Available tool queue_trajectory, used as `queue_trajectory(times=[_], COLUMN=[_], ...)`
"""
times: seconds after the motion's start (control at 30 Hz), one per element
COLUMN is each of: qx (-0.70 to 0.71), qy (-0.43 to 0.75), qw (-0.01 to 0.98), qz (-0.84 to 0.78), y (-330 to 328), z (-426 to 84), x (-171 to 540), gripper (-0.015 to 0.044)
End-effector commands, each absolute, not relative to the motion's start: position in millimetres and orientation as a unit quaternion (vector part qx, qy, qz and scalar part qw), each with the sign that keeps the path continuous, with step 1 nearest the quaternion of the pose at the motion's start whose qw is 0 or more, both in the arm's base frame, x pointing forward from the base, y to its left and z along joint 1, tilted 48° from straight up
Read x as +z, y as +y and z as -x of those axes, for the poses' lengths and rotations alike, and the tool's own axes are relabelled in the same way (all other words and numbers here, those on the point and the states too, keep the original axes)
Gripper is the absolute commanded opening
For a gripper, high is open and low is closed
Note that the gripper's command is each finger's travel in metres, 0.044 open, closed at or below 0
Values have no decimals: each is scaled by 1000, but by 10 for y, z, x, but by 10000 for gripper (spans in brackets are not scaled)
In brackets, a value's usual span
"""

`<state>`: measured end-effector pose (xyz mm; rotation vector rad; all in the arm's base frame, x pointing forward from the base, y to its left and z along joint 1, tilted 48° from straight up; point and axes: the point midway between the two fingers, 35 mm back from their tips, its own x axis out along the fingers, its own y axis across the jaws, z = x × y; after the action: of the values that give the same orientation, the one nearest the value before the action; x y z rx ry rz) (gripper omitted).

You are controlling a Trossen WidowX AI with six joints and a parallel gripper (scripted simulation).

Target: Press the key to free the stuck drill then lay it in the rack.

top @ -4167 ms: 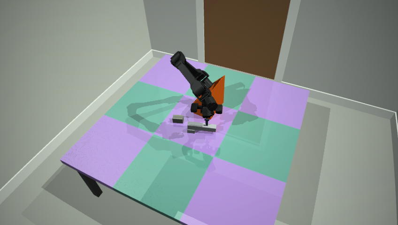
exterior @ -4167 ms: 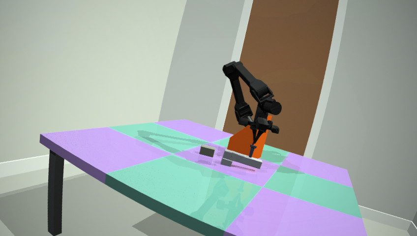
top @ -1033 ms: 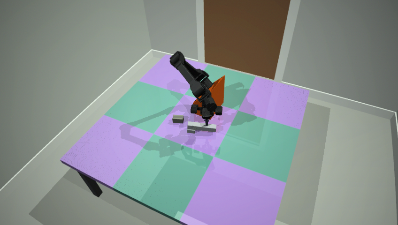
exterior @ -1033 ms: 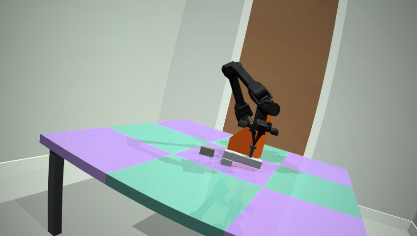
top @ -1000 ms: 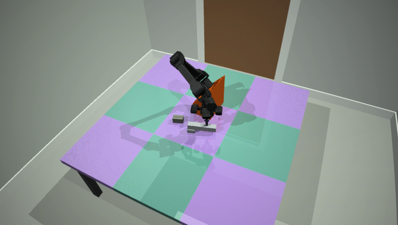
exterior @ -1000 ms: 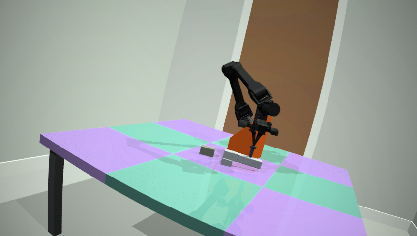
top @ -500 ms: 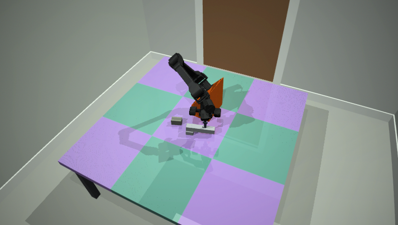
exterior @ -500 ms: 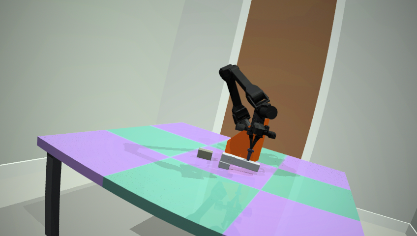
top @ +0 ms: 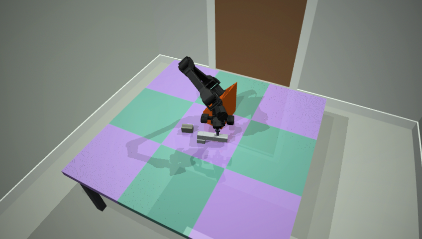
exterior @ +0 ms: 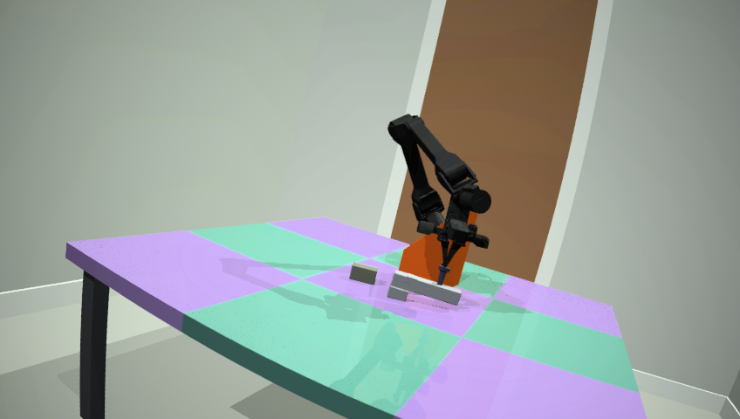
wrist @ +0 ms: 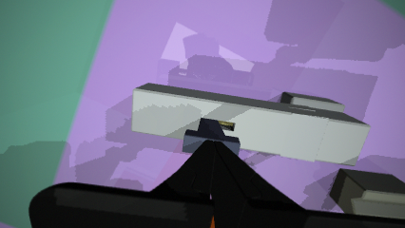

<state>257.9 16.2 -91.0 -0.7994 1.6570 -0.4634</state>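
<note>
Dark blue piece [top: 217, 133] [exterior: 441, 276] [wrist: 209, 130] directly beneath the fully closed tool [top: 217, 128] [exterior: 444, 264] [wrist: 213, 142], nothing between its tips.

Counter [top: 254, 207] [exterior: 291, 353] [wrist: 33, 47]: checkered lilac and green; dark leg [top: 94, 196] [exterior: 94, 342] visible. Behind it: brown door panel [top: 257, 38] [exterior: 514, 103], pale frame [top: 303, 44] [exterior: 428, 51]. Walls [top: 88, 44] [exterior: 181, 103]: grey, pale skirting [top: 355, 108] [exterior: 41, 293] along their foot. Counter surface: shadows, faint reflections.
</note>
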Motion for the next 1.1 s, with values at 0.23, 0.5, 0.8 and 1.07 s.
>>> queue_trajectory(times=[0.23,0.5,0.8,1.07], qx=[-209,-188,47,239], qy=[724,726,746,710], qw=[565,560,439,285], qz=[336,351,498,598], y=[312,493,-153,-801], z=[-2613,-2692,-2941,-3006], x=[-755,-579,-397,-192], gripper=[158,367,440,440])
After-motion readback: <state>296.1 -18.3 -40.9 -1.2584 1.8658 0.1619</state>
